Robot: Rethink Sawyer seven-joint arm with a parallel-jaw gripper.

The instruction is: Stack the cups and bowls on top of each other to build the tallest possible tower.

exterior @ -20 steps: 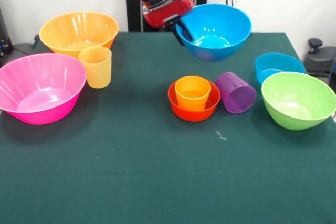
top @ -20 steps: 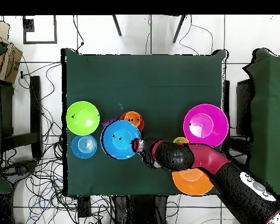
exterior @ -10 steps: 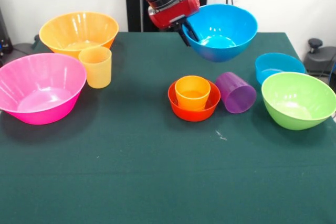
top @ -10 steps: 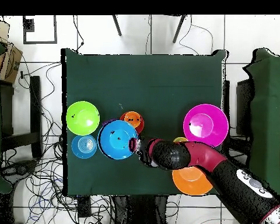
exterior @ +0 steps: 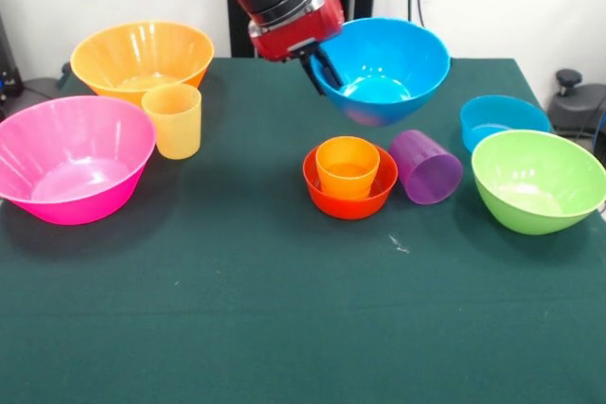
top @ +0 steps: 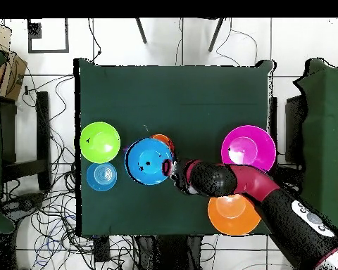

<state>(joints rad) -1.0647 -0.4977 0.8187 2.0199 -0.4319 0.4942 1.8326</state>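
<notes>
While the medium blue bowl [exterior: 381,68] hangs in the air above the green desk [exterior: 284,309], the Sawyer's gripper [exterior: 317,63] has its fingers clenched on the bowl's rim at the side toward the arm, one finger showing dark inside the wall, mouth up and tipped slightly. The tower [exterior: 349,177], an orange cup [exterior: 347,166] standing inside the small red-orange bowl [exterior: 349,194], sits on the desk directly below and just forward of the carried bowl; in the overhead view the blue bowl [top: 149,162] already covers most of the red-orange one, of which only a sliver [top: 164,139] peeps out at the far rim. That offset looks like the thing to close: the bowl's centre needs to shift a little farther from the robot before it comes down over the cup. A purple cup [exterior: 425,166] lies on its side just beside the tower, near enough that a wide bowl lowered off-centre could nudge it. The lime green bowl [exterior: 538,180], small blue bowl [exterior: 504,118], big pink bowl [exterior: 71,158], big yellow bowl [exterior: 142,57] and yellow-orange cup [exterior: 172,120] stand well apart.
</notes>
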